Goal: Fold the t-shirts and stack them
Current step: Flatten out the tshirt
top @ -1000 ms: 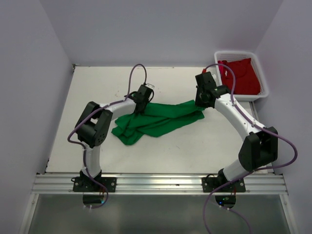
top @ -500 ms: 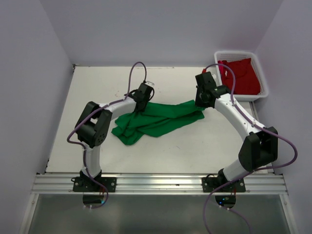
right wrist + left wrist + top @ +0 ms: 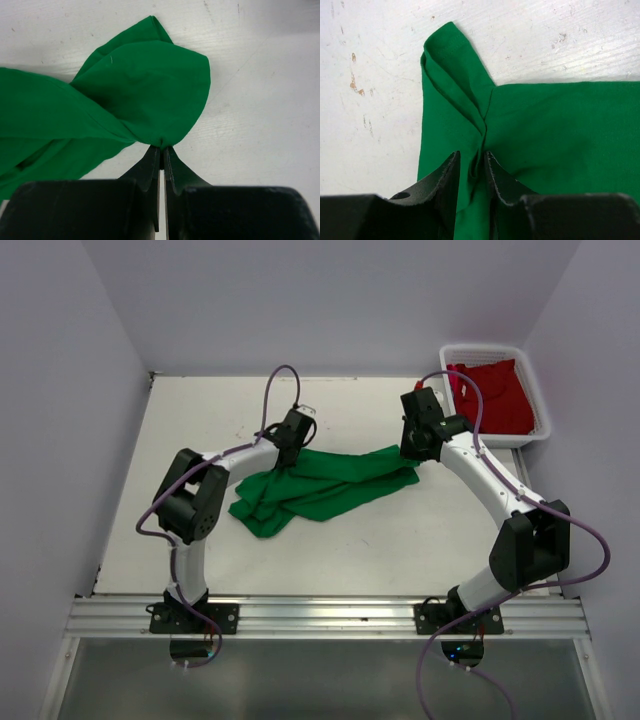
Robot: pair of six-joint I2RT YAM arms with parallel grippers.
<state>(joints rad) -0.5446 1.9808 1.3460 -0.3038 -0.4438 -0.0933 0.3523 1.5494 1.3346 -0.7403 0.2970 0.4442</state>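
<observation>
Where pale walls (image 3: pixel 330 300) enclose it, scuffed white table (image 3: pixel 400 540), green t-shirt (image 3: pixel 330 485) crumpled.

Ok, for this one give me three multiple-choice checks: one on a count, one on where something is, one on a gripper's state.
1. How many t-shirts lie on the table itself? A none; B one; C three.
2. Where is the red t-shirt? A in the white basket; B spread at the table's centre; C hanging off the near edge.
3. The right gripper is: A wide open in the air; B shut on the green t-shirt at its edge; C shut on the basket rim.
Answers: 1 B, only the green one lies there. 2 A, red cloth fills the basket at the far right corner. 3 B, its fingertips meet on a pinch of green cloth.
</observation>
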